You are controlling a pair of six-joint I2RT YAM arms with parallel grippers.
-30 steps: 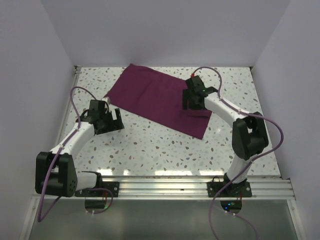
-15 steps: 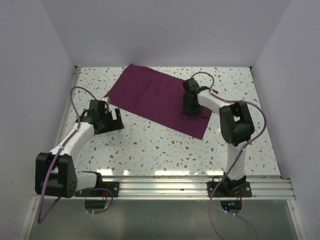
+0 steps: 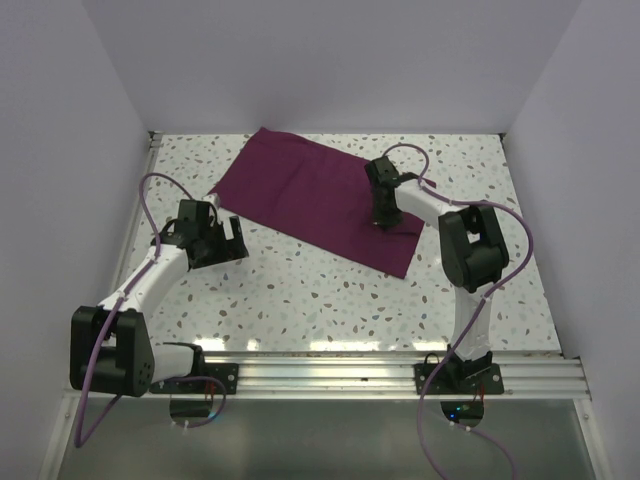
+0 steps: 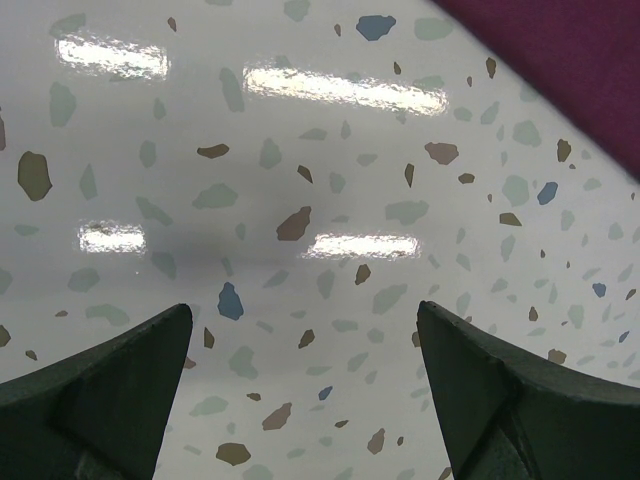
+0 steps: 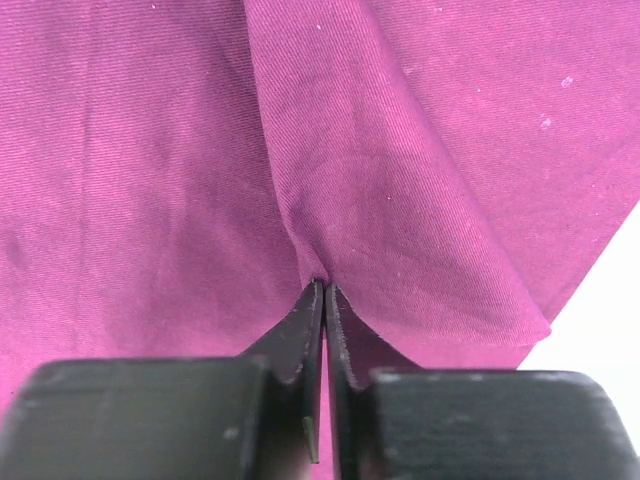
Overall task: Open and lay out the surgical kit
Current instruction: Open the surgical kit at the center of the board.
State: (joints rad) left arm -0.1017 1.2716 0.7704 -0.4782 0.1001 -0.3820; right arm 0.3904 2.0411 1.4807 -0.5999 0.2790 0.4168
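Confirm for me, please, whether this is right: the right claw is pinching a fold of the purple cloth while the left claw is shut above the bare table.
Not quite: the left claw is open, its jaws standing wide apart above the bare table, as the left wrist view shows. The right claw is indeed pinching a fold of the purple cloth.
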